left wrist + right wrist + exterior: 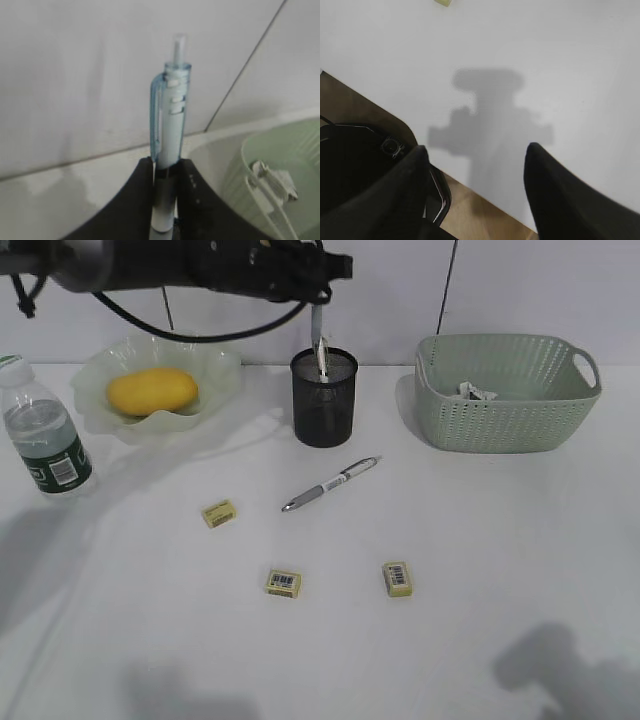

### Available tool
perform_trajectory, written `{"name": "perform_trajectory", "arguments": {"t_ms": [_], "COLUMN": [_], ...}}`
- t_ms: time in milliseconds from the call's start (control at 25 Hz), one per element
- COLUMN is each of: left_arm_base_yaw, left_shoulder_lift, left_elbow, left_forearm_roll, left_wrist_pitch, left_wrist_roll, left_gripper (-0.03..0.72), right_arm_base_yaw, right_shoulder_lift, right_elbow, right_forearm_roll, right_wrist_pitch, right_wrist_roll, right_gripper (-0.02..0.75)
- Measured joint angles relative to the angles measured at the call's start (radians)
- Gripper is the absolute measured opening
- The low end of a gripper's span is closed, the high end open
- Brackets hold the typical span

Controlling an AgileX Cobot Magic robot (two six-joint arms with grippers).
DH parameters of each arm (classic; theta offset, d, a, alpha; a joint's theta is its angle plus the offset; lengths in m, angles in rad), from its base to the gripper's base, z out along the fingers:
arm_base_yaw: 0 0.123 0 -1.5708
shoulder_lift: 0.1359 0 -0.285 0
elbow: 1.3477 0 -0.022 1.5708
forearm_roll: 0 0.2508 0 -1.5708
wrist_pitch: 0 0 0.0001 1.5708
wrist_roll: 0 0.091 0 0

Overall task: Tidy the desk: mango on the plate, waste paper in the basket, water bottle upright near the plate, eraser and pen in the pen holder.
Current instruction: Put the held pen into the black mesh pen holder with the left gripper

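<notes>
On my screen the left fingers [166,172] are pinching a pale blue pen [170,110] and hold it upright, just above the pen holder [324,398] at the back middle of the bench [450,640]. In the exterior view the left arm reaches across from the left, and the lower end of this pen is at the mouth of the holder — I cannot tell if it touches the rim.

The right fingers [475,190] are spread wide with nothing between them, over a bare part of the bench near its edge.

The mango [152,391] lies in the plate [215,375] at the back left. The water bottle [43,430] stands upright just left of the plate. The waste paper [477,392] is inside the basket [510,415] at the back right. A second pen [330,484], silver, lies flat in front of the holder. Three yellow erasers [283,583] lie on the bench, apart from each other — one of them nearer to the plate.
</notes>
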Motion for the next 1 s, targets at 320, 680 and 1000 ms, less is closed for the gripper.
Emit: {"name": "perform_trajectory", "arguments": {"t_ms": [320, 680, 1000], "left_arm_base_yaw": [-0.014, -0.014, -0.016], "left_shoulder_lift": [0.052, 0.052, 0.052], "left_elbow": [0.000, 0.000, 0.000], "left_forearm_roll": [0.058, 0.081, 0.083], "left_wrist_pitch": [-0.002, 0.086, 0.111], "left_wrist_roll": [0.000, 0.001, 0.001], "left_gripper": [0.104, 0.120, 0.359], "right_arm_base_yaw": [0.000, 0.000, 0.000], "right_shoulder_lift": [0.000, 0.000, 0.000], "right_elbow": [0.000, 0.000, 0.000], "right_forearm_roll": [0.000, 0.000, 0.000], "right_wrist_pitch": [0.000, 0.000, 0.000], "right_wrist_roll": [0.000, 0.000, 0.000], "right_gripper": [0.477, 0.477, 0.477]}}
